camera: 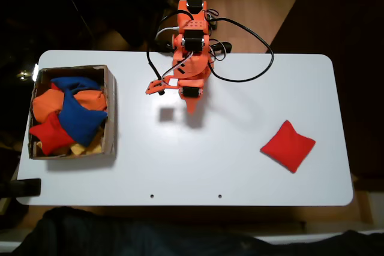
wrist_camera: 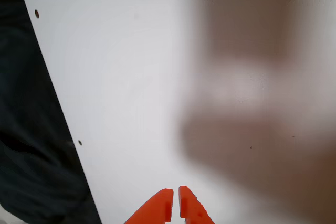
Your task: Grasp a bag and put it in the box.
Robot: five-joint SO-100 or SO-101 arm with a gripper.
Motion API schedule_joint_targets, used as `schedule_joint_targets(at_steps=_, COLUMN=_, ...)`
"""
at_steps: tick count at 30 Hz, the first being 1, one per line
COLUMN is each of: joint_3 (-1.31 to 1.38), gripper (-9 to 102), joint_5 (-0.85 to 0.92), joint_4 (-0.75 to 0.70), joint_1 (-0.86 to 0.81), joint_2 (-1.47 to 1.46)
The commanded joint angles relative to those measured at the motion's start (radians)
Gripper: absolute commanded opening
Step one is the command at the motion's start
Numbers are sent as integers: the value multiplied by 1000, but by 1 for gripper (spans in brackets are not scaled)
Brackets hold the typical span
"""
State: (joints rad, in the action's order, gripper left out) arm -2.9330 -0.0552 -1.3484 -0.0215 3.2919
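Fixed view: table (camera: 252,166) lit bright and even from above, surroundings nearly black. My arm (camera: 191,58) drops soft grey shadow on white top. Picture reasonably sharp, slight glare. My wrist view: white surface washed out, big brownish blurred shadow patch on right, totally out of focus.

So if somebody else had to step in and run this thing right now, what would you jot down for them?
Hand: fingers closed, holding nothing, above bare table near the arm's base.
Red bag: lying alone on the white table, on the right in the fixed view, well away from the hand.
Box: at the table's left end, already holding blue, orange and red bags.
Done: nothing on this bag yet.
Left: reach over, open, grasp it, carry it across, drop it in the box.
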Motion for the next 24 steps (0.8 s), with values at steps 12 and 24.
schedule_joint_targets(at_steps=12, joint_3=3, gripper=0, joint_5=6, joint_4=-3, joint_1=3, joint_2=5)
schedule_joint_targets(at_steps=24, joint_3=15, gripper=0, joint_5=8, joint_4=5, joint_1=21, joint_2=3)
